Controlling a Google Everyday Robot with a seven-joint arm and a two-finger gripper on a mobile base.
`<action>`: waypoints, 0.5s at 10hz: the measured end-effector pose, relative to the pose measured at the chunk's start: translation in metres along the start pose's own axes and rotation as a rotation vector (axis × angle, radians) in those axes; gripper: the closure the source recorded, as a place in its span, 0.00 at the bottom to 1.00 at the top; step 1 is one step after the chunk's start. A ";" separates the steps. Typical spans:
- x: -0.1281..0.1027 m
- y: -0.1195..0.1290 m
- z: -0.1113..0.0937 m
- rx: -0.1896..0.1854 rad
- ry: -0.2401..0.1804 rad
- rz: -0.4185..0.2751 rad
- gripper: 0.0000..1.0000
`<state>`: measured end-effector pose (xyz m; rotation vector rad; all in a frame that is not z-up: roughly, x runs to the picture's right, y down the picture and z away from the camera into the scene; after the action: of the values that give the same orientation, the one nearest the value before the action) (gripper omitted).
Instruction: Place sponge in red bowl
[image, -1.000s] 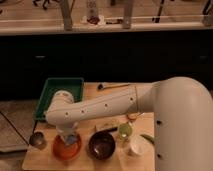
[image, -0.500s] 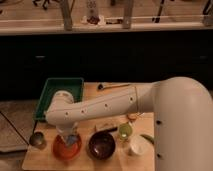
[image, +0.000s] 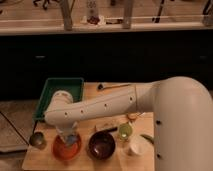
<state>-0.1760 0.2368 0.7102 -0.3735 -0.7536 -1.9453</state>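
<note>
The red bowl (image: 66, 148) sits at the front left of the wooden table. The blue sponge (image: 71, 138) is at the bowl's upper middle, just under my gripper (image: 68, 134), which hangs over the bowl at the end of the white arm. The arm's wrist hides the jaws and most of the sponge. I cannot tell whether the sponge rests in the bowl or is held just above it.
A dark brown bowl (image: 102, 145) stands right of the red bowl. A green tray (image: 57, 95) is at the back left. A small metal cup (image: 37, 140) is at the far left, a white cup (image: 136, 146) and a green-topped item (image: 124, 131) at the right.
</note>
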 end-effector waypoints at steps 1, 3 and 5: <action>0.000 -0.001 0.000 0.000 -0.001 -0.002 0.39; -0.001 0.000 -0.001 0.000 -0.003 -0.004 0.22; -0.002 0.000 0.000 0.002 -0.006 -0.008 0.20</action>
<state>-0.1747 0.2381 0.7093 -0.3759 -0.7623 -1.9509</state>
